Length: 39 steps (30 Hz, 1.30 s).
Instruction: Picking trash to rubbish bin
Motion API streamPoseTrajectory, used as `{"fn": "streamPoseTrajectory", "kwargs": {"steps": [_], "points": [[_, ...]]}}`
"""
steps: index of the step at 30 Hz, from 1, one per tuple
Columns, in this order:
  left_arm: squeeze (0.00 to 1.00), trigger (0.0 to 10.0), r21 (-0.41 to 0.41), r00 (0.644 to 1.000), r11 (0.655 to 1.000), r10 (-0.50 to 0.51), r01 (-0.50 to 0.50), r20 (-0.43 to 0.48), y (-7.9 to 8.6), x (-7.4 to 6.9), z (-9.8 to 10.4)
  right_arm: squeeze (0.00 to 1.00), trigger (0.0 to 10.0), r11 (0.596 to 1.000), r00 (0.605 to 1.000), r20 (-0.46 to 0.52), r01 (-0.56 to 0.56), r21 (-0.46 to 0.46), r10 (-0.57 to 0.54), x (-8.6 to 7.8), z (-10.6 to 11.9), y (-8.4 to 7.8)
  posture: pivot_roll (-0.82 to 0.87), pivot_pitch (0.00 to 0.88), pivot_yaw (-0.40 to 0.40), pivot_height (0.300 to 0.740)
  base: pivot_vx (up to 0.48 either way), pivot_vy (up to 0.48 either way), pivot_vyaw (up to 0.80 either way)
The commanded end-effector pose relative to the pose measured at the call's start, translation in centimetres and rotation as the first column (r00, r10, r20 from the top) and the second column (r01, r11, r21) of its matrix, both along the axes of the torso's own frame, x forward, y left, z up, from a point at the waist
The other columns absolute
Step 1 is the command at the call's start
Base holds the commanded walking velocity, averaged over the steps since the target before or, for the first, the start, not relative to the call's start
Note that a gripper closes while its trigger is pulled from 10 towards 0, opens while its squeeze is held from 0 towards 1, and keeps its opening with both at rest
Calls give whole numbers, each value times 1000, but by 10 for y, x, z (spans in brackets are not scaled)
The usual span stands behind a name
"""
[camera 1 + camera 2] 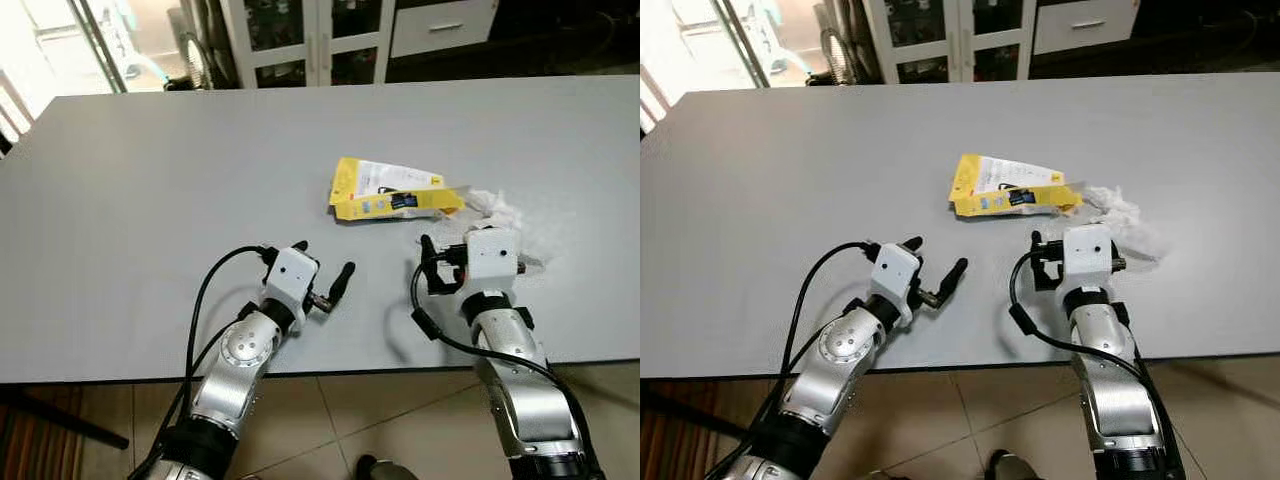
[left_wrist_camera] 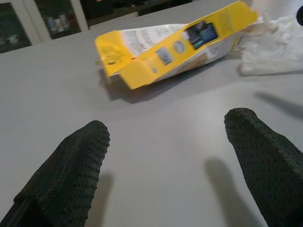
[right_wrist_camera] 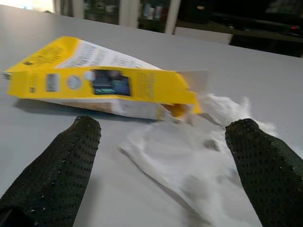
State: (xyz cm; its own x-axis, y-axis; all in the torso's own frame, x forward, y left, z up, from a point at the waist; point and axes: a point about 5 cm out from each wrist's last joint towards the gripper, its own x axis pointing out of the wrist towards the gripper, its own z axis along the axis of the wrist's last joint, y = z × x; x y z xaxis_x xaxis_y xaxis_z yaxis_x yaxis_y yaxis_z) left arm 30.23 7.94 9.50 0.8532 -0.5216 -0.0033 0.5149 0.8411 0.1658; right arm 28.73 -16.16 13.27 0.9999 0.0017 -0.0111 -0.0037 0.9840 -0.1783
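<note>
Trash: crushed yellow carton (image 1: 392,190) lies flat mid-table (image 1: 150,200), white tissue wad (image 1: 505,215) touching its right end. You've got R gripper (image 3: 161,156) w/ fingers spread, nothing held, low over the tissue, lined up to pinch it. L gripper (image 2: 170,156) also spread & empty, near the carton, aimed at it. No bin visible, so expect a carry after the grab.
</note>
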Motion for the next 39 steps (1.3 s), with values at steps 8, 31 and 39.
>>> {"fn": "streamPoseTrajectory", "kwargs": {"steps": [8,31,39], "points": [[0,10000,4,1000,1000,-4,4,-5,1,0,0,0,10000,1000,1000,16,-4,-29,4,0,2,2,-87,79,48,740,480,0,0],[0,10000,-14,1000,1000,-16,16,-6,2,-2,0,0,10000,998,999,27,-41,-52,42,-2,1,7,-85,79,51,740,142,0,0],[0,10000,-10,1000,1000,-21,20,-8,3,-3,-1,0,10000,990,993,57,-94,-109,101,8,18,-4,-84,83,52,740,0,0,0]]}}
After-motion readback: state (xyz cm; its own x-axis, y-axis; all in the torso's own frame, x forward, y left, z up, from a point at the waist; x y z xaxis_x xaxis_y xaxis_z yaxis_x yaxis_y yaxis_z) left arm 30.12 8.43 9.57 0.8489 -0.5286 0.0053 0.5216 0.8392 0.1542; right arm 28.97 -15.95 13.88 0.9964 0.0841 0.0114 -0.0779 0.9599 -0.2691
